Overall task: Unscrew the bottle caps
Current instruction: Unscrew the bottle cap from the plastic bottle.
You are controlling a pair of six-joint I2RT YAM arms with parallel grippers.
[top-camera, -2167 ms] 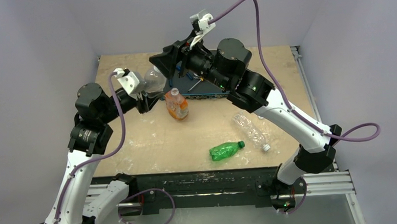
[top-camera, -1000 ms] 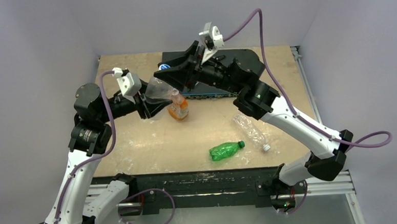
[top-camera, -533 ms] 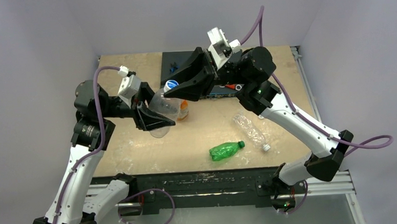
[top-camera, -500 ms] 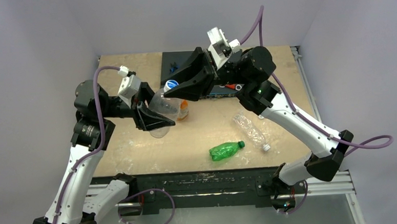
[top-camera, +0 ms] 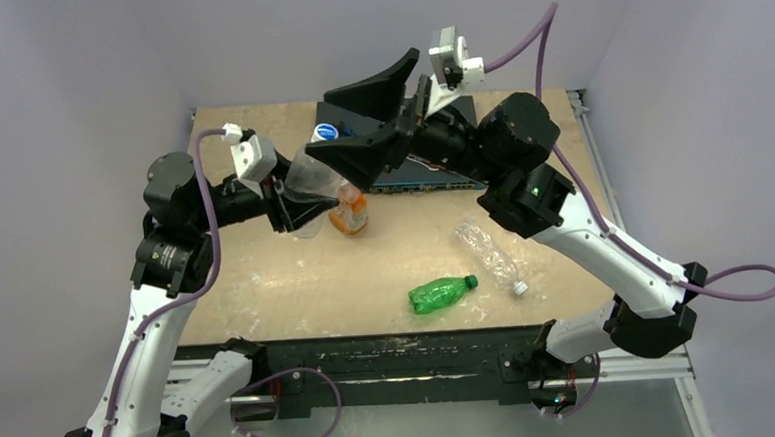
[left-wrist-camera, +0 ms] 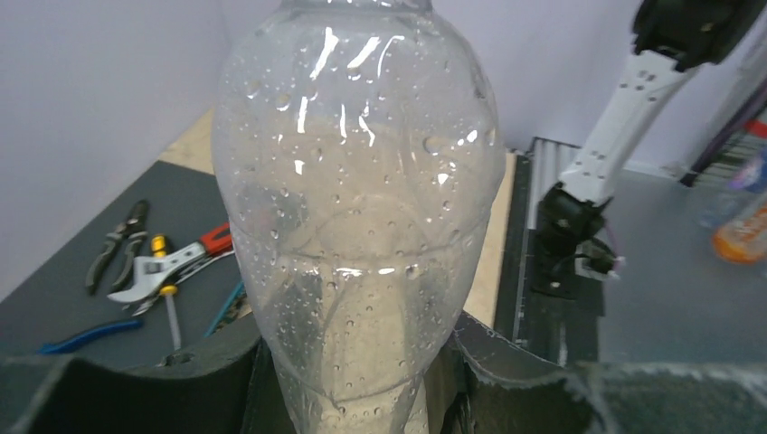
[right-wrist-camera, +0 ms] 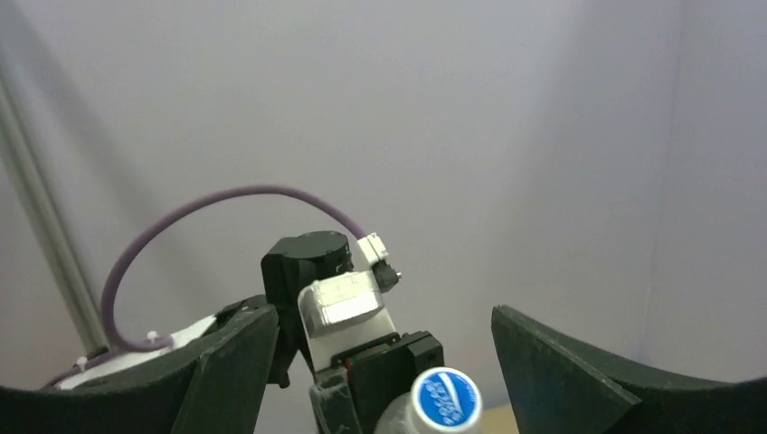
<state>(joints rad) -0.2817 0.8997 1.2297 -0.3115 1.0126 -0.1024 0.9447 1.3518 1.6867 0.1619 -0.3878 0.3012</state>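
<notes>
Left gripper [left-wrist-camera: 357, 375] is pinching a clear bottle [left-wrist-camera: 357, 163], right gripper [right-wrist-camera: 384, 330] is gaping near its cap [right-wrist-camera: 446, 399]; none looking unscrewed yet.

A robotics lab test cell: blank lavender-grey walls [top-camera: 76, 75] box in a scuffed plywood tabletop [top-camera: 266, 275] on an aluminium rail frame [top-camera: 636, 358], with pliers [left-wrist-camera: 118, 246] and an adjustable wrench [left-wrist-camera: 172, 267] on a dark mat [left-wrist-camera: 54, 271].
</notes>
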